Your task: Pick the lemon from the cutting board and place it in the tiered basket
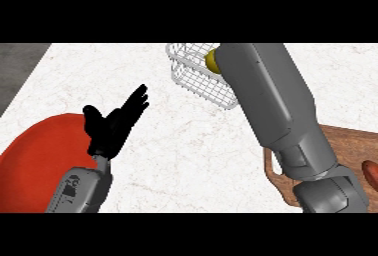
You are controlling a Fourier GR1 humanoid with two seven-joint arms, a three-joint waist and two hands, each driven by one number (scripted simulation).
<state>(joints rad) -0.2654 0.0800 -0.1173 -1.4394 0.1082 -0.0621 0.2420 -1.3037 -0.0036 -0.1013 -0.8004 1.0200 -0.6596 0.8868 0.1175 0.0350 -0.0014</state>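
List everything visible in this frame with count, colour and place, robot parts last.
counter: 1, white marbled, fills most of the view
basket: 1, white wire, top centre
lemon: 1, yellow, at the basket's upper part, partly hidden by the right forearm
board: 1, brown wood, right edge, partly under the right forearm
small thing: 1, red-brown, on the board at the right edge, cut off, cannot be identified
plate: 1, red, lower left
left hand: 1, black, open, fingers up, left of centre by the plate
left forearm: 1, grey, lower left
right forearm: 1, grey, from lower right up to the basket
right hand: not visible
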